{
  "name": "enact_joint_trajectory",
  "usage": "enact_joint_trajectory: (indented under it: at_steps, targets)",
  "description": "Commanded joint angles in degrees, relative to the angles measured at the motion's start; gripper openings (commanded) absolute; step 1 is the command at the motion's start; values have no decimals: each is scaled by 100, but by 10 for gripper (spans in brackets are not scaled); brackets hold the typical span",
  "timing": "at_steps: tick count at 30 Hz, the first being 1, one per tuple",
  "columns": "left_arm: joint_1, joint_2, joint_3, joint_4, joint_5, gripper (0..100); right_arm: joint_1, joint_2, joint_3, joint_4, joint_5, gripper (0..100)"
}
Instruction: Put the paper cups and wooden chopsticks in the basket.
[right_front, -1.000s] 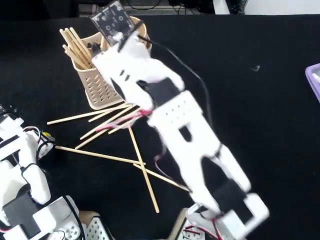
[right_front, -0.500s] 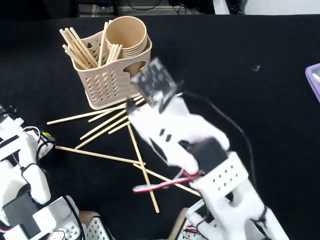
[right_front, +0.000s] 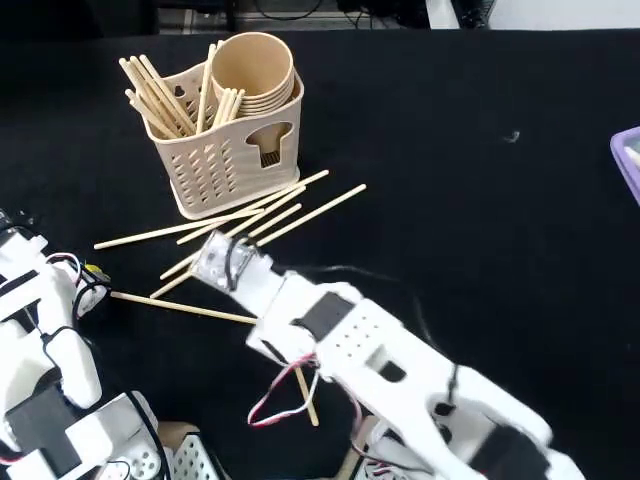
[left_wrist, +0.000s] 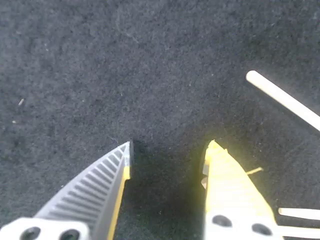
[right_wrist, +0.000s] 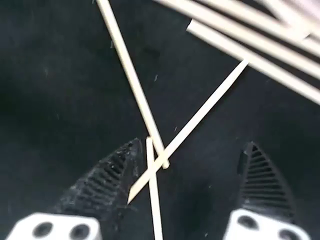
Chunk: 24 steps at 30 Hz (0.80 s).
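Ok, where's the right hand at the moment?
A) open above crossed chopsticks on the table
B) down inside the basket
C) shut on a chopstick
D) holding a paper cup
A: in the right wrist view the right hand is open, with crossed chopsticks lying on the table between its jaws and nothing gripped.

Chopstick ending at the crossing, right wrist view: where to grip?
On its bare stretch past the crossing, from above, right end effector straddling its width. The chopstick lies flat on the table; at the crossing the other chopsticks would likely get caught.
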Motion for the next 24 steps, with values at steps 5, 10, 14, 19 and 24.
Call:
enact_joint_trajectory:
  at_steps: [5, 10, 14, 19, 24]
  targets:
    - [-84, 9, -171, -53, -53, 238, -53, 1033, -602, -97, 316, 307]
    - [-84, 9, -171, -53, -53, 238, -53, 1596, -910, -97, 316, 278]
    - [-84, 9, -171, -53, -53, 238, -53, 2220, -1121, -53, 703, 266]
    - [-84, 9, -171, -53, -53, 238, -26, 2818, -1349, -18, 932, 166]
    - [-84, 9, -171, -53, -53, 238, -26, 2659, -1499, 26, 826, 25]
